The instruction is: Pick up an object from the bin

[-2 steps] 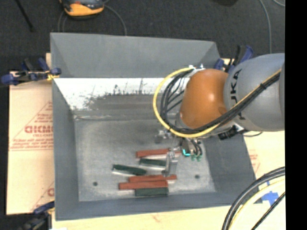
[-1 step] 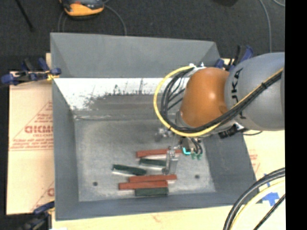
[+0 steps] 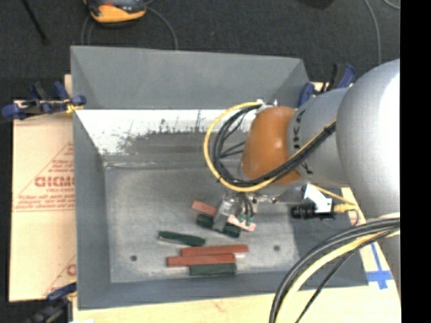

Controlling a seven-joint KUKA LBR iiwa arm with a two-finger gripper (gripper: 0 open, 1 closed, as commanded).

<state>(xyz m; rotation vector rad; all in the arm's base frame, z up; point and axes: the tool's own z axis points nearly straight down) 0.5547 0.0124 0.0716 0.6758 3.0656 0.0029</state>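
Grey metal bin (image 3: pixel 94 200) is holding a few sticks and blocks on its floor; gripper (image 3: pixel 234 215) is hanging low over the middle of the floor, just right of a short reddish-brown block (image 3: pixel 202 208) and a dark green block (image 3: pixel 205 219); its tip is sitting directly over a small dark green piece (image 3: pixel 230 231); how wide it is standing, and whether it is gripping anything, cannot be told; nearer the front wall a dark green stick (image 3: pixel 180 237), long reddish-brown stick (image 3: pixel 219 250), shorter reddish-brown stick (image 3: pixel 185 261) and second dark green stick (image 3: pixel 213 270) are lying close together, apart from the gripper.
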